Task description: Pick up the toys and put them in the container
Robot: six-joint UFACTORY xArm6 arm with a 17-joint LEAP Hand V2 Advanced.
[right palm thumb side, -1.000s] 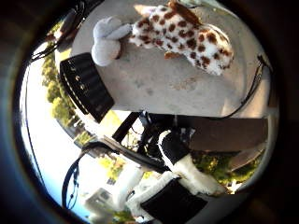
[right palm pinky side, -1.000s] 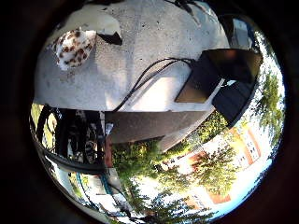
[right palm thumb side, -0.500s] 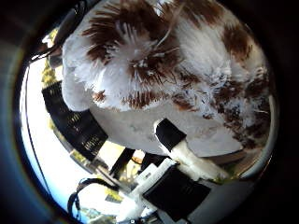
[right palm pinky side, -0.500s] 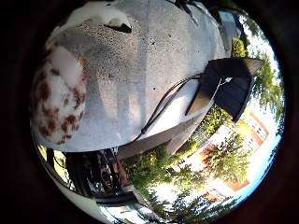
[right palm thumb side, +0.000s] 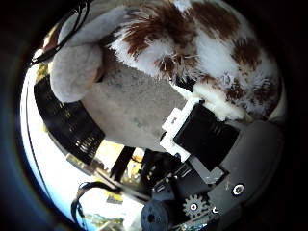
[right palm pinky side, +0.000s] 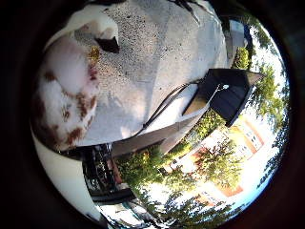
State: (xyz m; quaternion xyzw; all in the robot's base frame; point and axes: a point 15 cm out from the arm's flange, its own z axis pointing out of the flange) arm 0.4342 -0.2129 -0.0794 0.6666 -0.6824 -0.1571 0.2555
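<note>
Two toys lay on the speckled table; we saw the grey one only in the thumb-side view, upper left, beside the spotted plush. Our hand curled a finger against that plush. Both views showed the black container.
</note>
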